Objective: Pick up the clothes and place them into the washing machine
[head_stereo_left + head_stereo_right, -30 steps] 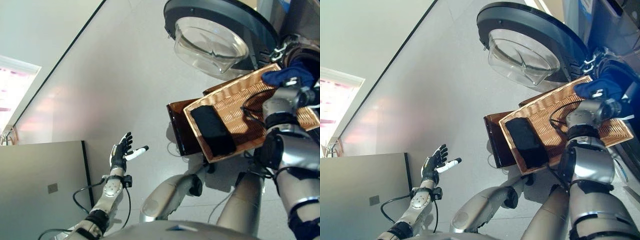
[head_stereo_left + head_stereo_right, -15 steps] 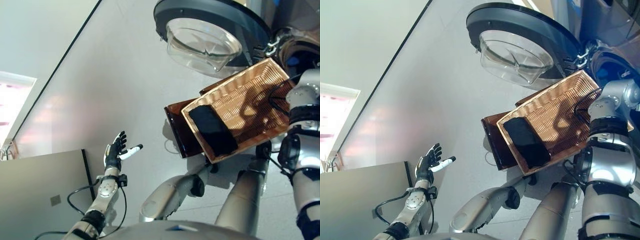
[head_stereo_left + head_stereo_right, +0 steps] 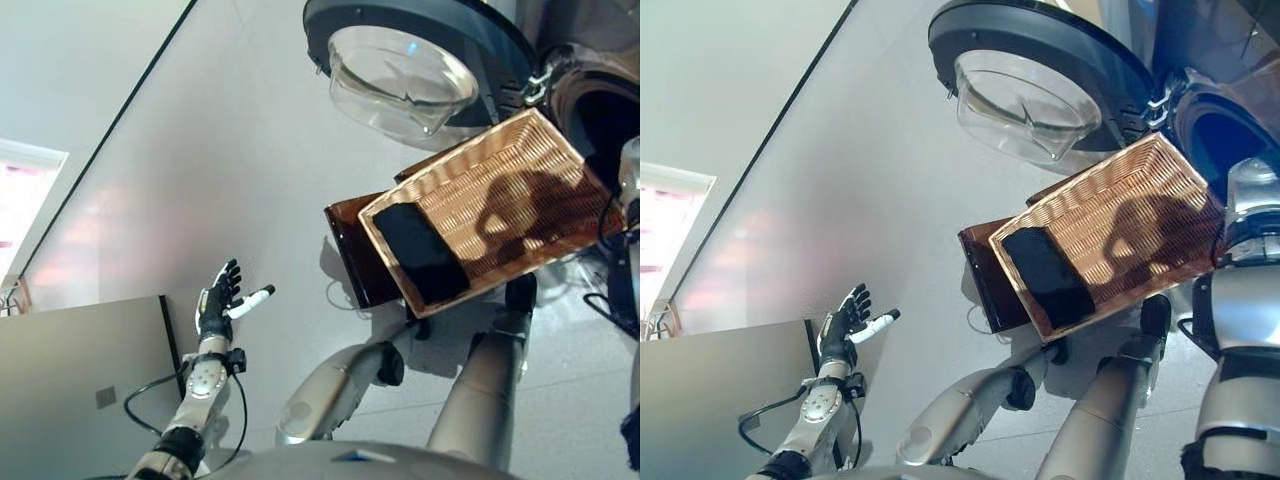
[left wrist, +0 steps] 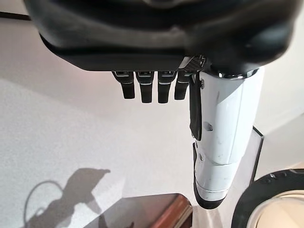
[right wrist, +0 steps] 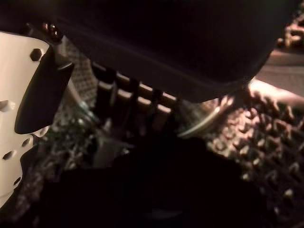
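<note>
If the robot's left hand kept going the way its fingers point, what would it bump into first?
Probably nothing soon. The left hand is open over bare grey floor, and the way ahead looks free in both eye views. The wicker basket and the washing machine door sit off to the side, though depth is unclear.

A garment (image 3: 420, 252) lies in the basket (image 3: 520, 170), which rests on a stool (image 3: 350, 250) before the washing machine (image 3: 600, 110).

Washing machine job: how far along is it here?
Door open: done. In hand: the right hand is inside the perforated drum over a dark cloth; its grip is unclear. Still to do: a black garment lies in the wicker basket. The left hand is open, idle.
</note>
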`<state>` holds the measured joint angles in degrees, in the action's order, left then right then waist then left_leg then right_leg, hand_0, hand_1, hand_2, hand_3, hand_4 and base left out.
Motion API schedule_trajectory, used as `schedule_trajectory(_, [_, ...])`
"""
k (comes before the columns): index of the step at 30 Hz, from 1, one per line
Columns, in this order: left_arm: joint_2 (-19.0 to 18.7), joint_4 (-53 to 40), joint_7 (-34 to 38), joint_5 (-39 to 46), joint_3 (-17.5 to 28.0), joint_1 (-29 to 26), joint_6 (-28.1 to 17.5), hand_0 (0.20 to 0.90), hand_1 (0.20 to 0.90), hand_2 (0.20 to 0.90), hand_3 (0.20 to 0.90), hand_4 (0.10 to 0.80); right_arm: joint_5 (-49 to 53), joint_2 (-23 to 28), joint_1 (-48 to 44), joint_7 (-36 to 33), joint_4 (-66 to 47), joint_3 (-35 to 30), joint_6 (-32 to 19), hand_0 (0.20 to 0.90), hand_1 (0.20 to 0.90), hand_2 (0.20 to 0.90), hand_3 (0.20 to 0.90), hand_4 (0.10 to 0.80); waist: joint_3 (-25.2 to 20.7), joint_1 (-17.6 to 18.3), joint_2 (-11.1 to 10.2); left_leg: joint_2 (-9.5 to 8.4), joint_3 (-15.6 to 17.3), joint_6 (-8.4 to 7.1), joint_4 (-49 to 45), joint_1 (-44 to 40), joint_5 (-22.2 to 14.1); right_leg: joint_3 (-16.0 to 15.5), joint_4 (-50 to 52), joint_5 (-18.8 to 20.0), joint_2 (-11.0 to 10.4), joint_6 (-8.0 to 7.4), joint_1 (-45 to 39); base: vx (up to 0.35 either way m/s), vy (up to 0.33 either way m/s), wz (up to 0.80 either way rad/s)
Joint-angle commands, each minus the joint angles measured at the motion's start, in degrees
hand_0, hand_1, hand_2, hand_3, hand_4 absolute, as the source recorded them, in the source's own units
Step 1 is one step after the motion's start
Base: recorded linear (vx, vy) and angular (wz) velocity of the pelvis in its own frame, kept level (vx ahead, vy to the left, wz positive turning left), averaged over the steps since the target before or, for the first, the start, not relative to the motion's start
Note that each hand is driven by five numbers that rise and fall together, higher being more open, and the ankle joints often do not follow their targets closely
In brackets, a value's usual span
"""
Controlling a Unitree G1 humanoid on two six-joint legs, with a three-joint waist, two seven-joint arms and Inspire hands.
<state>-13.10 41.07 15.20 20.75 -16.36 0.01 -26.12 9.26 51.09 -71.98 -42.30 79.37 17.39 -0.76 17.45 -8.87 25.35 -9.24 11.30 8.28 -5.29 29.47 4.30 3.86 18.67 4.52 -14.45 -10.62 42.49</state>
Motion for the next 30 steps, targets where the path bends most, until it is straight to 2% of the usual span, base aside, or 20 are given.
schedule_trajectory(1, [-4.4,3.0,2.8,1.4,4.8,0.5,-2.0,0.900,0.900,0.900,0.900,0.800,-3.1,3.0,-5.8,-1.0,-7.2,6.0,-4.7,0.900,0.900,0.900,0.900,0.800,-3.9,-1.1,-2.8,4.22,-3.4,-9.63,-3.0,5.8,0.1,-0.9,-1.4,-1.9,1.9,5.20,-3.8,0.000,0.000,0.00])
schedule_trajectory(3, [-4.3,3.8,2.8,1.4,4.5,0.1,-2.0,0.900,0.900,0.900,0.900,0.800,-2.1,1.8,-5.7,-0.3,-6.1,6.0,-5.3,0.900,0.900,0.900,0.900,0.800,-3.8,-1.0,-3.1,4.28,-3.4,-9.59,-3.0,5.8,0.1,-0.8,-1.4,-1.8,1.9,5.20,-3.9,-0.005,-0.003,-0.02])
schedule_trajectory(4, [-3.9,4.6,2.5,1.5,4.4,-0.6,-1.7,0.900,0.900,0.900,0.900,0.800,1.2,0.8,-4.8,3.1,-2.0,5.9,-6.5,0.900,0.900,0.900,0.900,0.800,-3.5,-1.2,-3.9,4.48,-3.6,-9.61,-3.3,5.7,0.1,-1.0,-1.5,-1.7,2.1,5.25,-4.3,-0.012,-0.012,-0.04])
schedule_trajectory(6, [-3.7,4.9,2.0,1.1,3.7,-1.1,-1.5,0.900,0.900,0.900,0.900,0.800,5.2,-0.6,-3.4,5.2,2.3,4.5,-7.6,0.900,0.900,0.900,0.900,0.800,-3.3,-1.6,-4.4,4.71,-3.8,-9.59,-3.6,5.4,0.0,-1.4,-1.6,-1.7,2.1,5.29,-4.9,-0.002,-0.040,-0.02])
schedule_trajectory(9, [-4.1,5.1,1.8,0.5,3.8,-1.9,-1.2,0.900,0.900,0.900,0.900,0.800,10.9,-5.4,1.1,8.1,2.0,0.9,-10.4,0.900,0.900,0.900,0.900,0.800,-2.6,-1.7,-5.9,5.27,-4.2,-9.51,-4.1,4.8,-0.2,-2.1,-1.5,-1.8,2.5,5.45,-6.0,0.009,-0.053,-0.02])
schedule_trajectory(10, [-4.2,5.1,1.8,0.5,3.7,-1.9,-1.2,0.900,0.900,0.900,0.900,0.800,10.9,-5.4,1.3,8.1,1.9,0.7,-10.4,0.900,0.900,0.900,0.900,0.800,-2.6,-1.7,-5.9,5.26,-4.2,-9.51,-4.1,4.8,-0.2,-2.1,-1.6,-1.8,2.5,5.46,-6.1,0.016,-0.082,-0.06])
schedule_trajectory(11, [-4.0,5.4,2.0,-0.1,3.8,-2.2,-1.3,0.900,0.900,0.900,0.900,0.800,15.1,-10.1,5.9,9.7,0.6,-2.3,-12.7,0.900,0.900,0.900,0.900,0.800,-2.1,-1.9,-7.1,5.63,-4.6,-9.39,-4.6,4.4,-0.4,-2.6,-1.6,-2.0,2.8,5.54,-7.2,0.019,-0.090,-0.02])
schedule_trajectory(13, [-3.8,6.9,2.6,-0.3,4.1,-2.8,-1.3,0.900,0.900,0.900,0.900,0.800,18.8,-16.5,11.0,10.7,0.0,-5.3,-14.8,0.900,0.900,0.900,0.900,0.800,-1.8,-2.3,-8.6,6.12,-5.2,-9.31,-4.8,3.8,-0.5,-3.6,-2.0,-2.2,3.0,5.68,-8.5,0.031,-0.100,0.05])
schedule_trajectory(19, [-4.4,10.1,3.5,-2.3,3.7,-5.3,-0.7,0.900,0.900,0.900,0.900,0.800,27.5,-30.2,17.8,14.3,-1.5,-8.6,-18.3,0.900,0.900,0.900,0.900,0.800,-0.6,-3.6,-13.3,7.07,-7.7,-9.29,-4.6,1.4,-0.5,-7.1,-3.5,-2.5,3.4,5.99,-12.8,0.026,-0.091,0.11])
schedule_trajectory(20, [-4.4,10.1,3.5,-2.3,3.7,-5.3,-0.7,0.900,0.900,0.900,0.900,0.800,27.5,-30.2,17.8,14.3,-1.5,-8.6,-18.3,0.900,0.900,0.900,0.900,0.800,-0.6,-3.6,-13.3,7.06,-7.7,-9.29,-4.6,1.4,-0.5,-7.1,-3.5,-2.5,3.4,5.99,-12.8,0.025,-0.088,0.37])
schedule_trajectory(23, [-5.1,10.6,3.3,-3.6,3.4,-5.8,0.0,0.900,0.900,0.900,0.900,0.800,30.0,-35.0,19.9,16.0,-2.0,-8.6,-18.9,0.900,0.900,0.900,0.900,0.800,0.2,-4.9,-16.4,7.39,-9.4,-9.43,-4.5,0.5,-0.3,-9.4,-4.4,-2.9,3.8,6.21,-15.2,0.030,-0.077,0.41])
schedule_trajectory(24, [-5.1,10.6,3.3,-3.6,3.4,-5.8,0.0,0.900,0.900,0.900,0.900,0.800,30.0,-35.0,19.9,16.0,-2.0,-8.6,-18.9,0.900,0.900,0.900,0.900,0.800,0.2,-4.9,-16.4,7.39,-9.4,-9.43,-4.5,0.5,-0.3,-9.4,-4.4,-2.9,3.8,6.21,-15.2,0.024,-0.086,0.34])
schedule_trajectory(25, [-5.3,10.9,3.6,-3.7,3.4,-5.8,0.1,0.900,0.900,0.900,0.900,0.800,31.4,-36.7,20.7,16.5,-2.9,-8.7,-19.5,0.900,0.900,0.900,0.900,0.800,0.6,-5.6,-18.0,7.65,-10.2,-9.50,-4.7,0.4,-0.4,-10.5,-4.7,-3.1,4.0,6.24,-16.0,0.013,-0.074,0.27])
schedule_trajectory(27, [-5.4,11.6,3.6,-4.0,3.6,-6.1,0.3,0.900,0.900,0.900,0.900,0.800,30.7,-37.0,21.1,16.7,-2.7,-8.3,-19.2,0.900,0.900,0.900,0.900,0.800,0.8,-5.8,-18.8,7.71,-10.6,-9.52,-4.8,0.4,-0.3,-11.1,-4.9,-3.1,4.1,6.25,-16.4,0.009,-0.075,0.20])
schedule_trajectory(29, [-5.9,12.5,3.7,-3.9,4.3,-6.4,0.5,0.900,0.900,0.900,0.900,0.800,29.8,-38.3,22.4,16.8,-3.3,-7.3,-19.1,0.900,0.900,0.900,0.900,0.800,1.6,-6.4,-21.1,8.03,-11.6,-9.64,-5.1,0.4,-0.4,-12.5,-5.4,-3.1,4.4,6.29,-17.4,0.006,-0.077,0.18])
schedule_trajectory(30, [-5.9,12.5,3.7,-3.9,4.3,-6.4,0.5,0.900,0.900,0.900,0.900,0.800,29.8,-38.3,22.4,16.8,-3.3,-7.3,-19.1,0.900,0.900,0.900,0.900,0.800,1.6,-6.4,-21.1,8.02,-11.7,-9.64,-5.1,0.4,-0.4,-12.5,-5.4,-3.1,4.4,6.29,-17.5,0.008,-0.048,0.13])
